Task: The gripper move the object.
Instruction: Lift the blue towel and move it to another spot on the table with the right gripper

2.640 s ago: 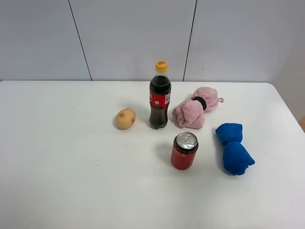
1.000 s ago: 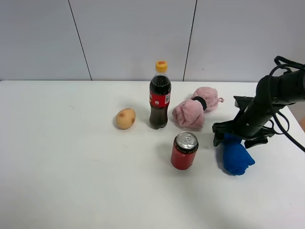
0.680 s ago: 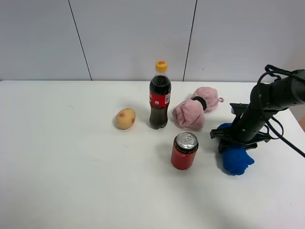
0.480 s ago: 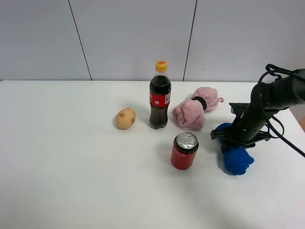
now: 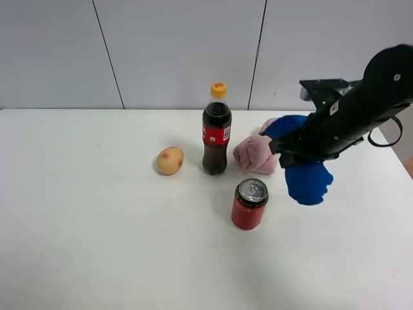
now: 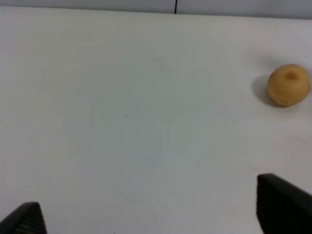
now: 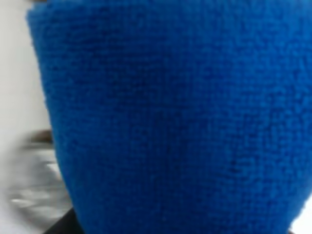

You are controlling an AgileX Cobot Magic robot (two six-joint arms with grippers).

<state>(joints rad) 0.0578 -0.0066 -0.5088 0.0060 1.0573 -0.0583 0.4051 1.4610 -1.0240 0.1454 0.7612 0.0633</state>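
Observation:
The blue cloth bundle [image 5: 308, 182] hangs in the air above the right part of the white table [image 5: 97, 245], to the right of the can. My right gripper [image 5: 300, 154] is shut on its cinched middle; one lump shows above the claw and one below. In the right wrist view the blue cloth [image 7: 165, 117] fills almost the whole picture and hides the fingers. My left gripper [image 6: 151, 217] is open and empty over bare table, with only its two black fingertips [image 6: 282, 204] showing. It is outside the exterior high view.
A red can [image 5: 250, 203] stands just left of the hanging bundle. A cola bottle [image 5: 217, 132], a potato [image 5: 170, 160] and a pink cloth bundle [image 5: 255, 155], partly hidden by my right arm, stand behind it. The potato also shows in the left wrist view [image 6: 288, 85].
My right arm came in, closed on the blue bundle where it lay on the table, and has lifted it up and a little to the left. The other objects have not moved.

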